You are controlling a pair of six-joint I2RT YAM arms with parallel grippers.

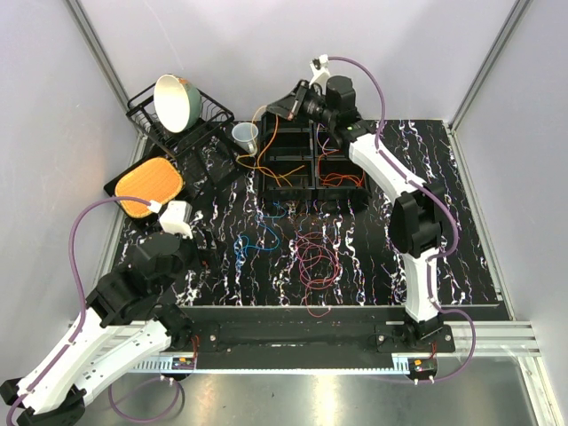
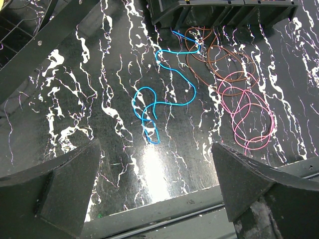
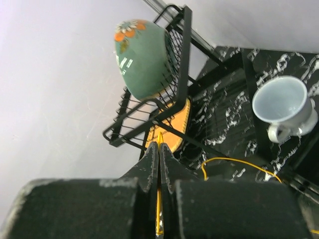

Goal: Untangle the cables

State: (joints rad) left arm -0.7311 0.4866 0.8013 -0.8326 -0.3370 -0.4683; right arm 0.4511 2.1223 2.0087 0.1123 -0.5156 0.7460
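- You can't follow the yellow cable (image 3: 158, 216) between the right fingers (image 3: 148, 167); its lower end runs off the bottom edge.
- Your left fingers (image 2: 55, 189) are cut off at the bottom edge.
- The black tray (image 2: 224, 11) is cropped at the top.

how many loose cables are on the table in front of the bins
3: a blue cable left, a brown cable by the bins, a pink cable right. More may hide inside the bins.
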